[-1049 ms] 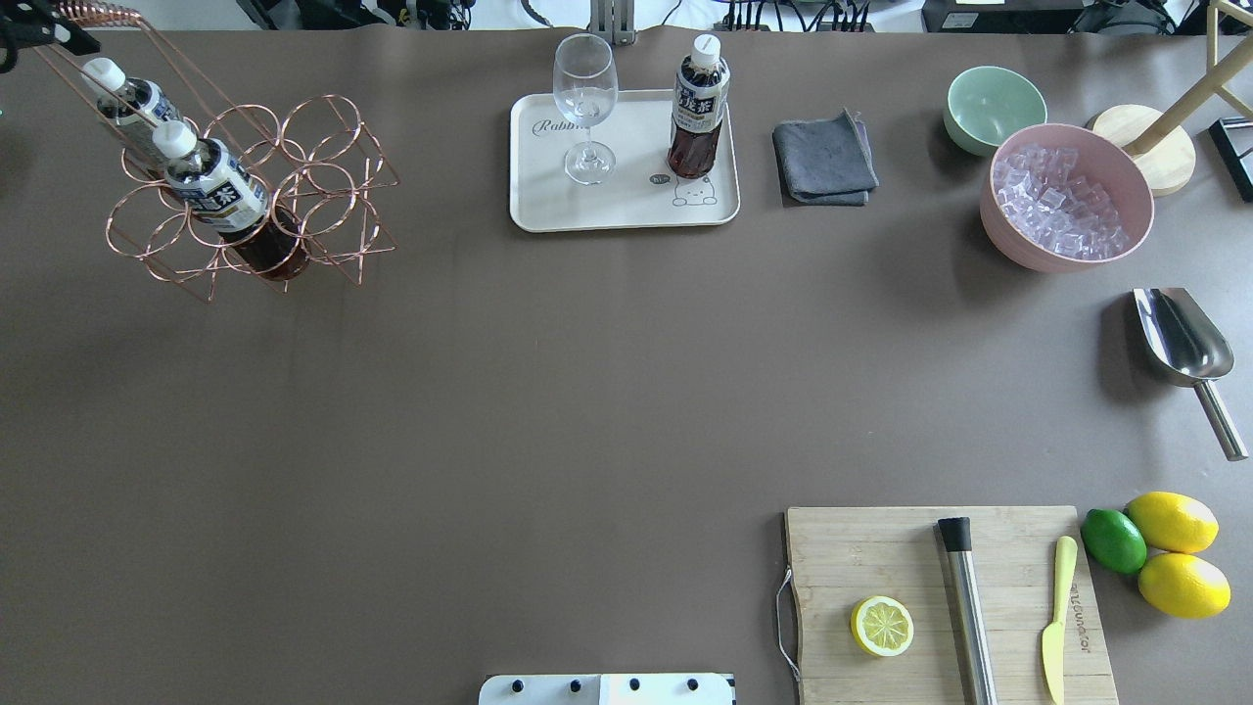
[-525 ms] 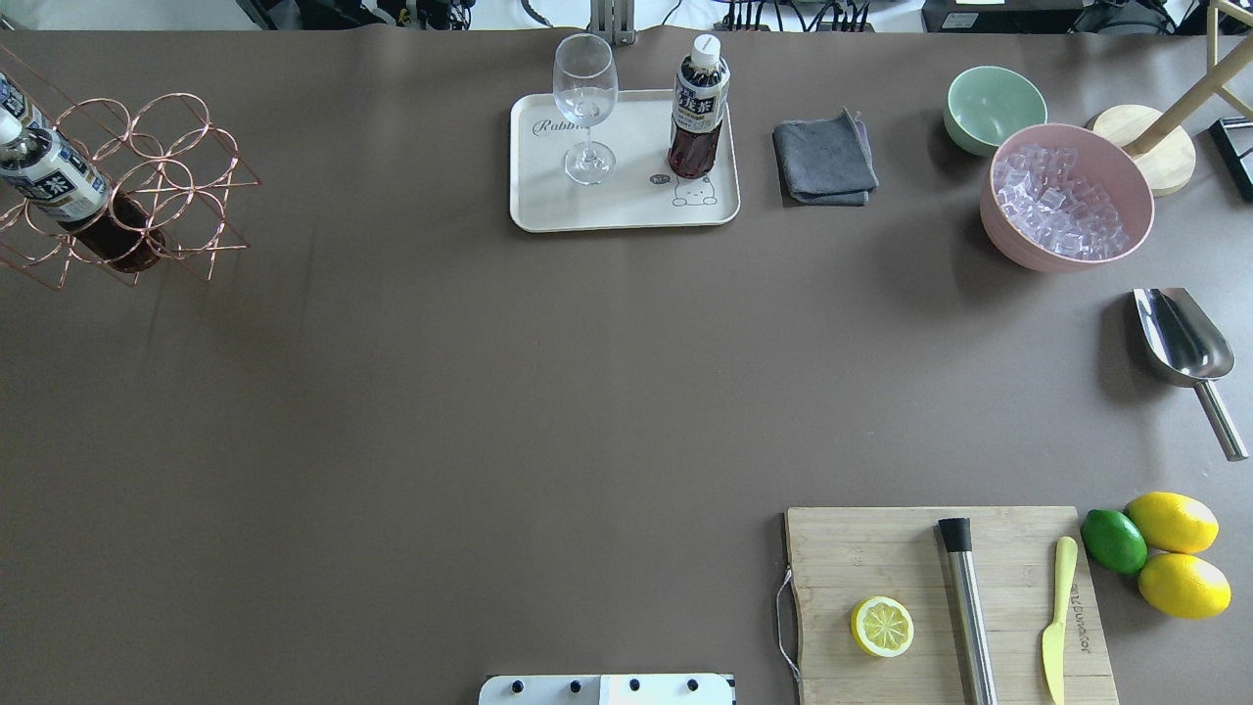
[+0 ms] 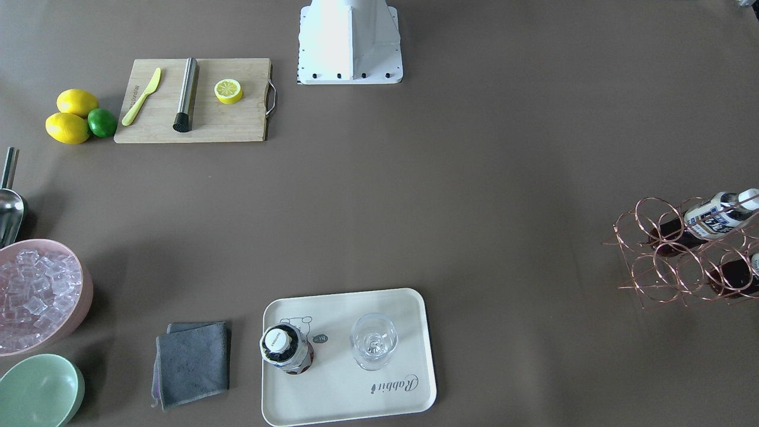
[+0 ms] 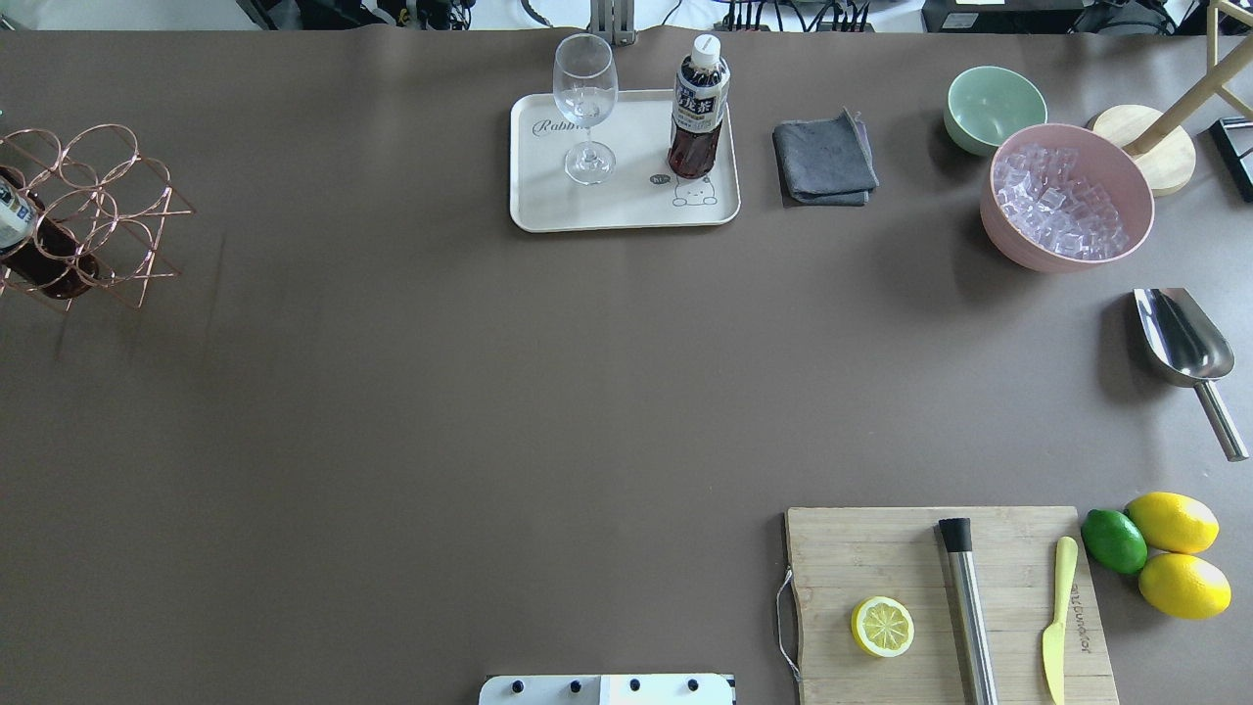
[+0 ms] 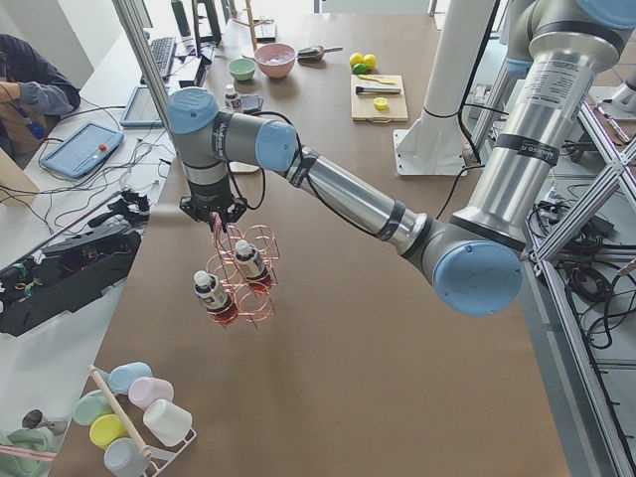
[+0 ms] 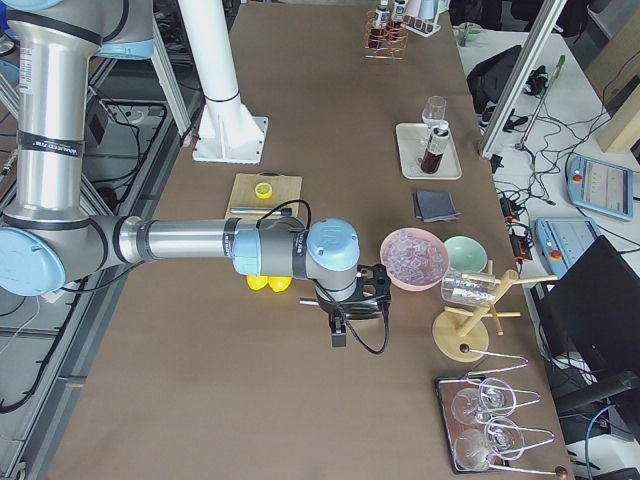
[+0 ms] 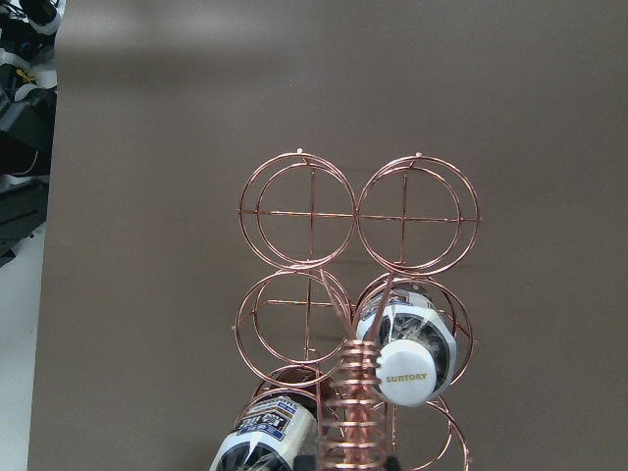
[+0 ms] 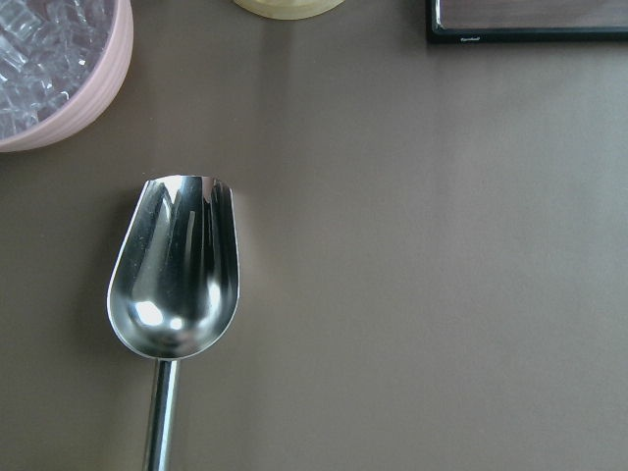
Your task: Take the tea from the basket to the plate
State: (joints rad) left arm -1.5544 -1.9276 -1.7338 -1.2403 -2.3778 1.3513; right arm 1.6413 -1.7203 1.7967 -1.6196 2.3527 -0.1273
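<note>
The copper wire basket [image 4: 88, 211] hangs by its coiled handle [image 7: 355, 412] from my left gripper [image 5: 217, 214], above the table's far left end. It shows tilted in the front view [image 3: 682, 255]. Two tea bottles [image 7: 404, 353] [image 7: 265, 437] sit in its cells. The gripper's fingers are shut on the handle at the bottom edge of the left wrist view. A third tea bottle [image 4: 697, 108] stands upright on the cream plate [image 4: 548, 201], beside a clear wine glass [image 4: 585, 98]. My right gripper [image 6: 340, 325] hovers over the metal scoop [image 8: 177, 265]; I cannot tell its state.
A grey cloth [image 4: 824, 159], a green bowl [image 4: 994, 103] and a pink tub of ice [image 4: 1067, 196] lie right of the plate. A cutting board [image 4: 940, 607] with a lemon half, a muddler and a knife is at the near right, with lemons [image 4: 1175, 553] beside it.
The basket with its two bottles has moved left in the overhead view, now partly past that view's left edge. The bottle and glass on the plate have not moved.
</note>
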